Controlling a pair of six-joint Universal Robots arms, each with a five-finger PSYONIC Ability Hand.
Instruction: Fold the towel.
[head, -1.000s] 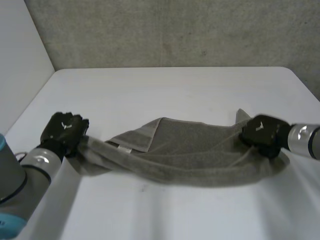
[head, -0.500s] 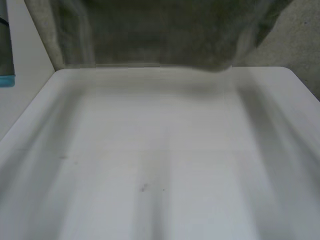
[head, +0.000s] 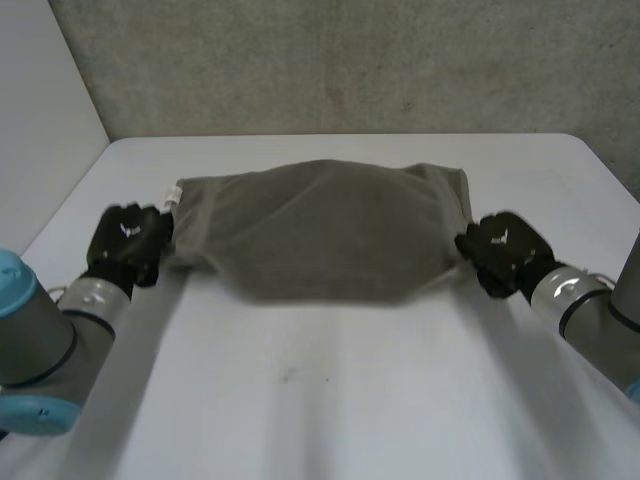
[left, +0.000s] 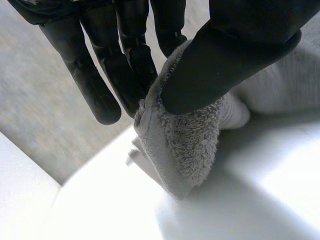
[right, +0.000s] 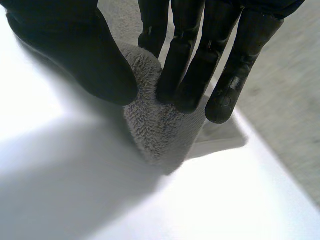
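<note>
Towel (head: 320, 230) pinched at both ends, thumb against fingers (left: 132, 70), by left hand (head: 128, 245) and right hand (head: 503, 252); stretched over table (head: 320, 400), perhaps billowing above it. Spreading stage. Next: lower flat, then carry one edge across.

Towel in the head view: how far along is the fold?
Done: the towel is spread wide over the table, gripped at both ends. In hand: the left hand pinches one end, the right hand the other, both low near the table; the middle bulges up. Left: settle it flat, then the folding itself; no clean fold shows yet.
</note>
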